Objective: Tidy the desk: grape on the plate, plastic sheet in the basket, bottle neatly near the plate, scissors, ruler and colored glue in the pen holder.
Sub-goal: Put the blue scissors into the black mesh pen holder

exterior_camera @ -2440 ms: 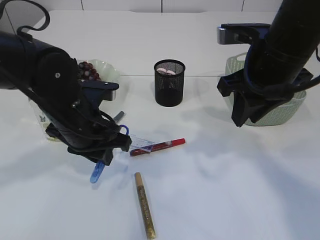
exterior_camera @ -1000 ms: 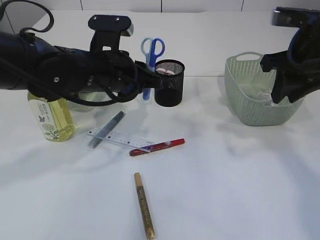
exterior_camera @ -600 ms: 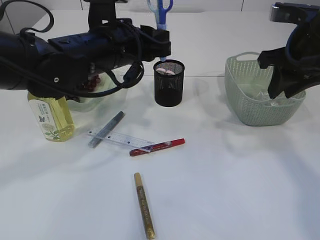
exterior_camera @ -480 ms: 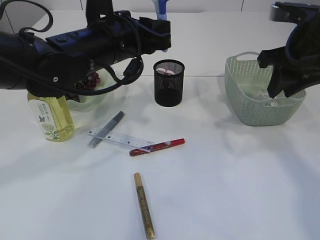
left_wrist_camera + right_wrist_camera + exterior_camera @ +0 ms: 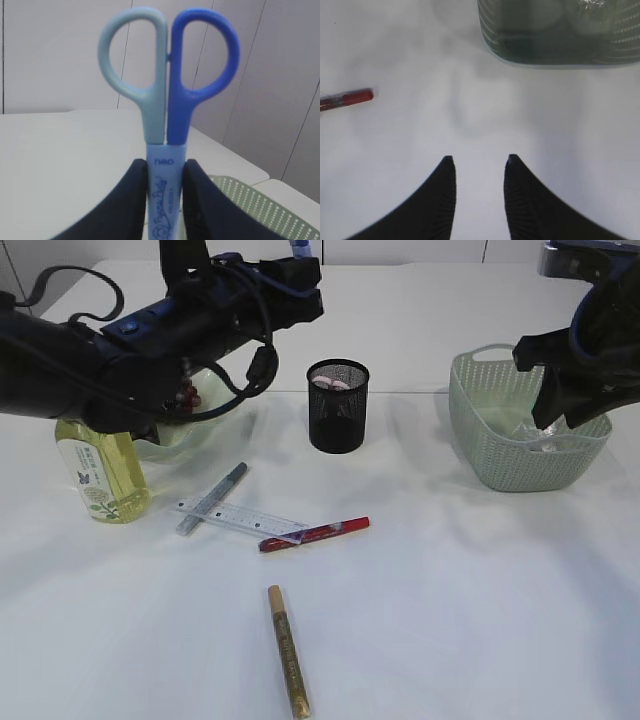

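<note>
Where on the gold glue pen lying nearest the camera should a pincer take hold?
Probably mid-barrel on the gold glue pen, coming straight down with the jaws across its narrow width. It lies flat on the table, running roughly front to back, with nothing touching it, so both long sides are free.

Bright even light, soft shadows

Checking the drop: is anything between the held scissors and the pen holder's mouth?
Nothing visible. The left gripper holds the scissors up above the table; the pen holder is open-topped, with pale items already inside.
</note>
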